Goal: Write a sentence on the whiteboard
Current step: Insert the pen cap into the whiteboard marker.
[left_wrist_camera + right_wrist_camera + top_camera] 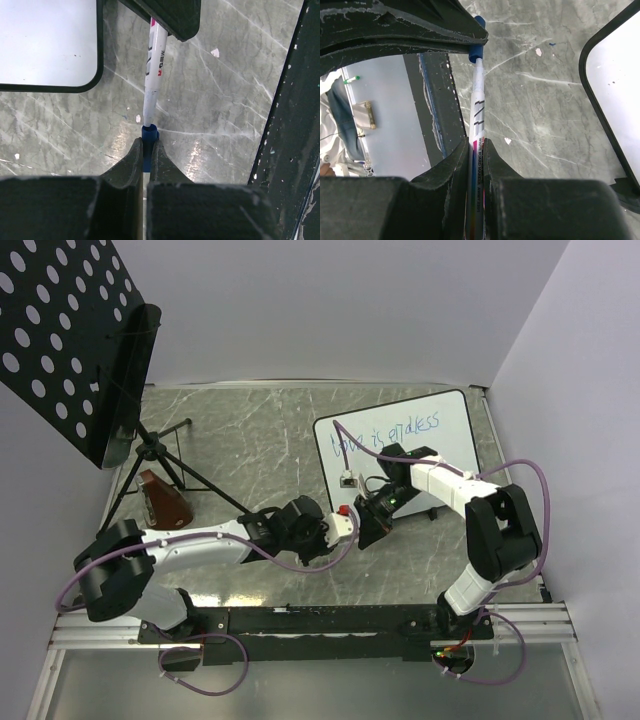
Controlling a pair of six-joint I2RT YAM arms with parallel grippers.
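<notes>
The left tool [149, 149] clamps the blue plastic marker cap [149, 133] — the right tool [478, 147] grips the white cylindrical marker barrel [478, 100].

- Grey marbled stone-look bench [250, 435], veined with pale streaks, carries everything.
- Glossy white rectangular whiteboard [452, 452] with a thin black rim and rounded corners lies flat on it, slightly askew.
- Black metal tripod stand [196, 484] has its feet well left of the whiteboard.
- Small reddish-brown wedge-shaped block [164, 502] sits between the tripod's legs.
- Tiny white flecks [215, 52] dot the bench near the whiteboard's corner.
</notes>
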